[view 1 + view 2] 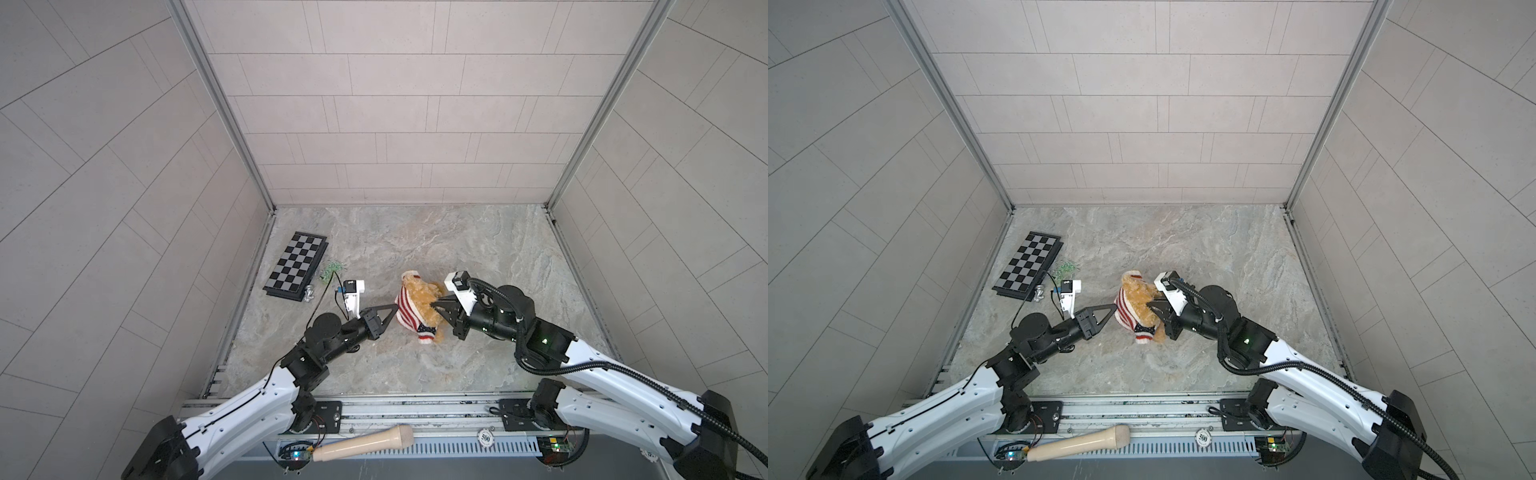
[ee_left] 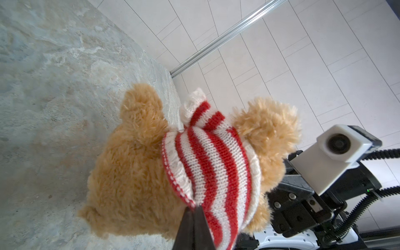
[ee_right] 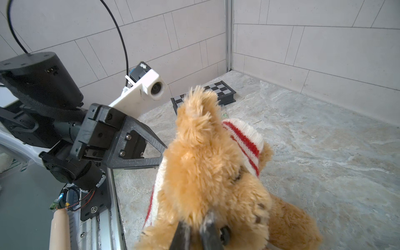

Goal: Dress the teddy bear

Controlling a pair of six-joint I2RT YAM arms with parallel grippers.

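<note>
The teddy bear (image 1: 426, 296) (image 1: 1141, 296) sits near the middle of the marbled tabletop (image 1: 415, 374), between the two grippers. A red-and-white striped sweater (image 1: 407, 309) (image 1: 1126, 309) is bunched over the side of it that faces the left arm. In the left wrist view the knit (image 2: 216, 162) drapes across the bear (image 2: 134, 173), with tufts of golden fur showing on either side. A dark patch with white specks shows at the sweater's near end in both top views.

The left gripper (image 1: 397, 306) (image 2: 194, 208) has its jaws pressed together on the sweater's hem. The right gripper (image 1: 434, 305) (image 3: 194, 225) is clamped on the bear's fur (image 3: 205, 173) from the opposite side, pile bulging between its fingers. Whether the bear rests on the table or hangs in the grip cannot be told.

Well to the left a chessboard (image 1: 297, 266) lies by the wall, with a small green tangle (image 1: 331, 272) and a silvery piece (image 1: 309, 293) beside it. On the front rail lie a pale wooden handle (image 1: 361, 444) and a round chip (image 1: 485, 436)
</note>
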